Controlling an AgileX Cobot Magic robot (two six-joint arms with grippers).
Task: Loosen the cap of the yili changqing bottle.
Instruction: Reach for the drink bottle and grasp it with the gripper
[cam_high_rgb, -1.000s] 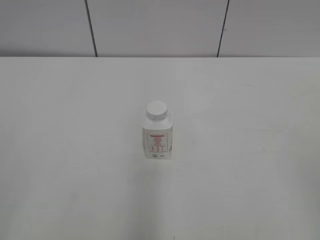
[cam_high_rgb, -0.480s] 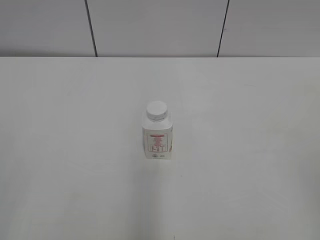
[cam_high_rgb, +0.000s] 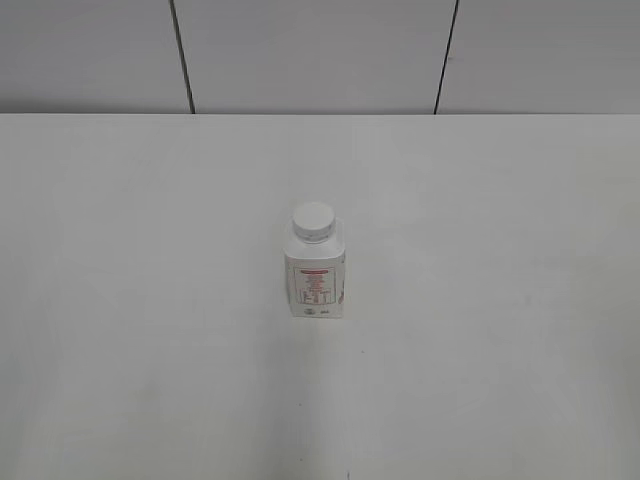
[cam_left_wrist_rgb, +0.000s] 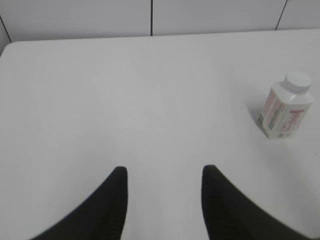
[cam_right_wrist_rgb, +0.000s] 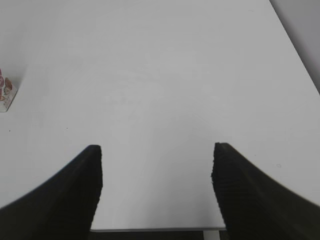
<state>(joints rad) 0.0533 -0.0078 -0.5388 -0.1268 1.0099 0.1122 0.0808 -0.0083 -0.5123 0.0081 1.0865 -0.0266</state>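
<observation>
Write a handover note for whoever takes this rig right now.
Left hand: open, empty, above bare table, away from the bottle.
Right hand: open wider, empty, near the table's right edge.
Yili Changqing bottle: upright mid-table, untouched; white cap on the neck.
Done: nothing visible.
Left: likely steady the bottle with one hand, grip the cap with the other, twist it loose.

Small white plastic bottle with pink-red label, standing on plain white bench at about three o'clock, tilted slightly in this view. Round white ribbed cap seated on its neck. Left gripper at six o'clock, dark jaws parted over bare bench, nothing between them, well apart from bottle. Pale panelled wall at twelve o'clock.
</observation>
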